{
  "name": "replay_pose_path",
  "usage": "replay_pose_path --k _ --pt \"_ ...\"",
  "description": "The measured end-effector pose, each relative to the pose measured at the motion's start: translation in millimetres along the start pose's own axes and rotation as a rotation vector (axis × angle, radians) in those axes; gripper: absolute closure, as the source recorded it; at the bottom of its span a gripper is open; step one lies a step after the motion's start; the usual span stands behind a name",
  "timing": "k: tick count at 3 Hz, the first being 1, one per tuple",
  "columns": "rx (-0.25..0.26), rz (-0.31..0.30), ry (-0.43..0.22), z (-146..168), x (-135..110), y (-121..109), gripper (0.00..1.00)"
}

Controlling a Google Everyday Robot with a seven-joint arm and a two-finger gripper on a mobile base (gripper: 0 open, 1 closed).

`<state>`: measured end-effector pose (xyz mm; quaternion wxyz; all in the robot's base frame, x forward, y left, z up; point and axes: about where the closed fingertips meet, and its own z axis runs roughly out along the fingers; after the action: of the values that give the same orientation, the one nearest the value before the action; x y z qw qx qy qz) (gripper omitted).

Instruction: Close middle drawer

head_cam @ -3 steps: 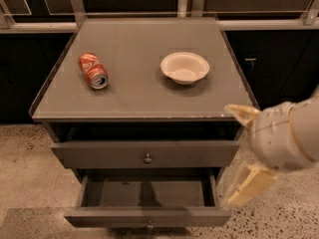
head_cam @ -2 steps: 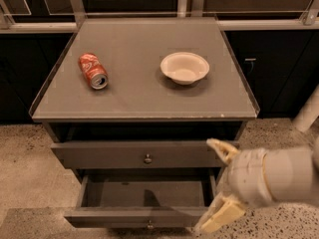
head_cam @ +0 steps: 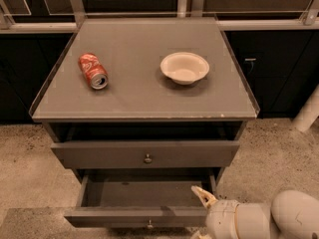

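End effector (head_cam: pixel 198 214) lower now, beside middle drawer (head_cam: pixel 134 216)

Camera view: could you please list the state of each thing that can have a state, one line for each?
middle drawer: pulled far out, inside looks empty.
upper drawer: nearly or fully shut; cannot tell which.
soda can: lying on its side.
bowl: upright, empty.
tool: low, by the middle drawer's right front corner.
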<state>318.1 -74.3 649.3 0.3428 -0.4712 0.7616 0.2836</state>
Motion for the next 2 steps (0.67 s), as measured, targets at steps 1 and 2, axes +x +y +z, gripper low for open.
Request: replay_pose_path --k 1,2 --pt "0.022 0.000 0.012 -4 -3 -2 0.00" --pt "0.084 0.059 -0.005 -8 34 -24 0.00"
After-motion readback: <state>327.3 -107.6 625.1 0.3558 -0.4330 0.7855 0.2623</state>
